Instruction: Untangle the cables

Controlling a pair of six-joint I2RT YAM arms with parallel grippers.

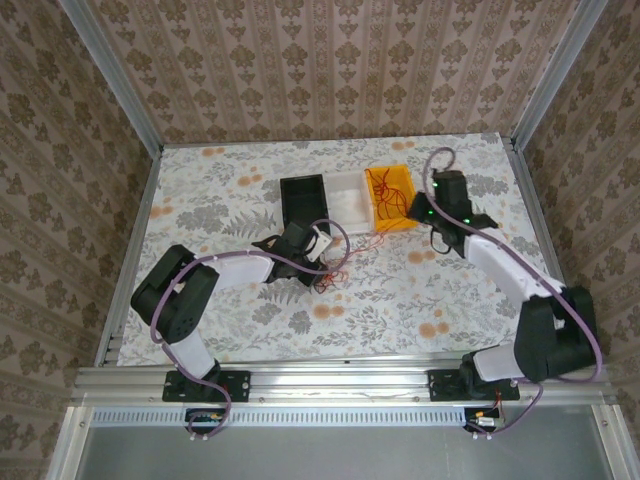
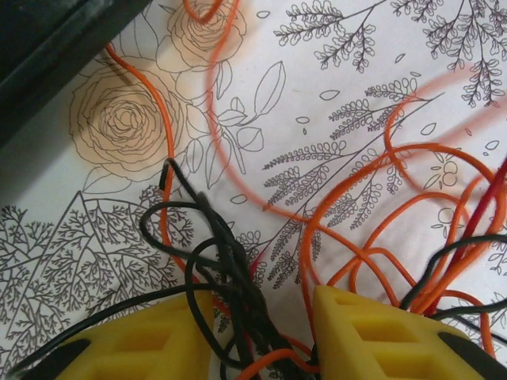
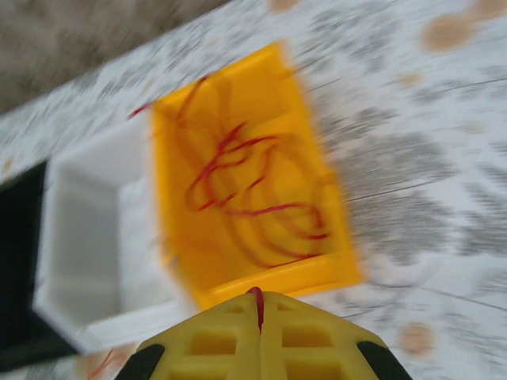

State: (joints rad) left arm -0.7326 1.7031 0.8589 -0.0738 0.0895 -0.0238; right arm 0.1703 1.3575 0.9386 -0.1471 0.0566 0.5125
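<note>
A loose tangle of thin orange-red and black wires [image 2: 230,261] lies on the table well to the left of the yellow plastic bin [image 3: 269,279], and its strands run between the parted, unclamped fingers of the left gripper [image 2: 261,317]. The right gripper [image 3: 260,305], at that bin's near right corner, is clenched on one thin red strand [image 3: 257,294]. It is the nearer arm to the looped red wires [image 3: 238,182] inside.

Motion-blurred. The right gripper [image 3: 260,317] is closed, a red strand [image 3: 255,298] pinched at its tips. Beyond it a yellow bin [image 3: 317,273] holds looped red cables [image 3: 242,178]. A white bin [image 3: 79,237] sits beside it on the floral tabletop [image 3: 420,174].
</note>
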